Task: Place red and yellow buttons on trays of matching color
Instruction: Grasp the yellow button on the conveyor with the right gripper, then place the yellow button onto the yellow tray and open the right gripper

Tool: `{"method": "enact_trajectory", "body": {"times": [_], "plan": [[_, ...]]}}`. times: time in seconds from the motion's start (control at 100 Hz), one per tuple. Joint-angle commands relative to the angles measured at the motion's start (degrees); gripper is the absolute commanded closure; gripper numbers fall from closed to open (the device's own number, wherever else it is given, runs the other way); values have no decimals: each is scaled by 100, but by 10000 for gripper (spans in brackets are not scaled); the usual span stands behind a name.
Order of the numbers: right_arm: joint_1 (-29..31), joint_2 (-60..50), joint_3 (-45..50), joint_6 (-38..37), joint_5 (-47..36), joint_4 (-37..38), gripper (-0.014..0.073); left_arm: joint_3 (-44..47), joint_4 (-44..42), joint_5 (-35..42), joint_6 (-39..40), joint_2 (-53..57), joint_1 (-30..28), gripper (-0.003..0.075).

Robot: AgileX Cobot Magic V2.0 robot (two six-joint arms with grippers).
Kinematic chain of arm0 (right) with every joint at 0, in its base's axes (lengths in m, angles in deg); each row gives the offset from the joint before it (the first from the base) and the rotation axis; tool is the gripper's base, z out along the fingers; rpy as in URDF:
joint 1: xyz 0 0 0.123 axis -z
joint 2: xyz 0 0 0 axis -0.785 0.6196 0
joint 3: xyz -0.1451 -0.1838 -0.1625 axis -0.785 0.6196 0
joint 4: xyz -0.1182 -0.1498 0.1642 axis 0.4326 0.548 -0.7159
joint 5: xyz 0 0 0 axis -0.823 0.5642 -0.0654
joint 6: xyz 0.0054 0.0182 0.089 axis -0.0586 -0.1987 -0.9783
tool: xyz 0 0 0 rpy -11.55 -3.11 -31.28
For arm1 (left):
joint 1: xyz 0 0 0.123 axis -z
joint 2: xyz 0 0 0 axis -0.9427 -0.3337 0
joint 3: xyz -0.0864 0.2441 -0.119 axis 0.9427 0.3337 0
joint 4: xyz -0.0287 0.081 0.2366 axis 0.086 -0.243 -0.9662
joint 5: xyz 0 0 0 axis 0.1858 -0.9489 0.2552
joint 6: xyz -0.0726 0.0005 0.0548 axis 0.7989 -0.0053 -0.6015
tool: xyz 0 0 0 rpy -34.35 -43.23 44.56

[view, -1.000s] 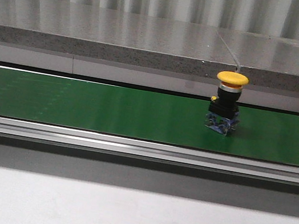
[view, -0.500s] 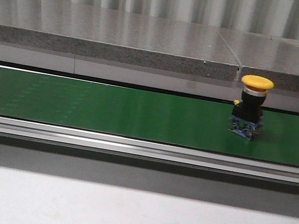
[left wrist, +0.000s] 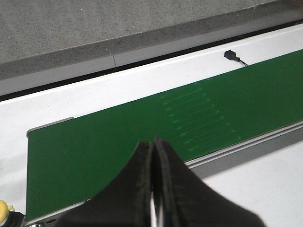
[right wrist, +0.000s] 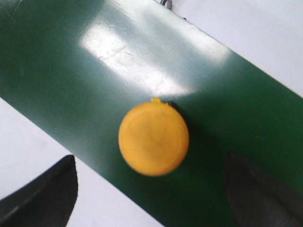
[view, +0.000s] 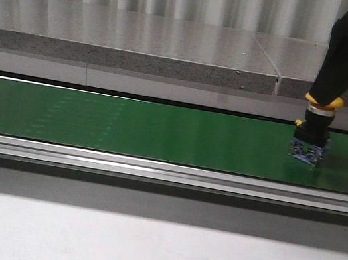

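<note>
Green belt (view: pixel 127 125) carried yellow button (view: pixel 312 137) rightward beneath newly arrived right arm's spread fingers (right wrist: pixel 45 194).

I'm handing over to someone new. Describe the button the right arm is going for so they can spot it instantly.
Find the long green conveyor belt running across the front view, then follow it to its right end. There, directly under the black right gripper, stands the yellow button: a round yellow mushroom cap on a black body with a small blue base. It is the only object standing on the belt.
</note>
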Motion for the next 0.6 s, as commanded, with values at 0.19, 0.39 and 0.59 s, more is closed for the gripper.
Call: {"method": "enact_trajectory", "body": {"times": [0.19, 0.39, 0.59], "plan": [[-8, 386, -483, 418, -118, 136, 83, -144, 187, 343, 12, -16, 45, 741], [-8, 413, -483, 413, -78, 122, 393, -141, 187, 343, 12, -16, 45, 741], [3, 228, -483, 282, -125, 17, 431, -141, 187, 343, 12, -16, 45, 741]]}}
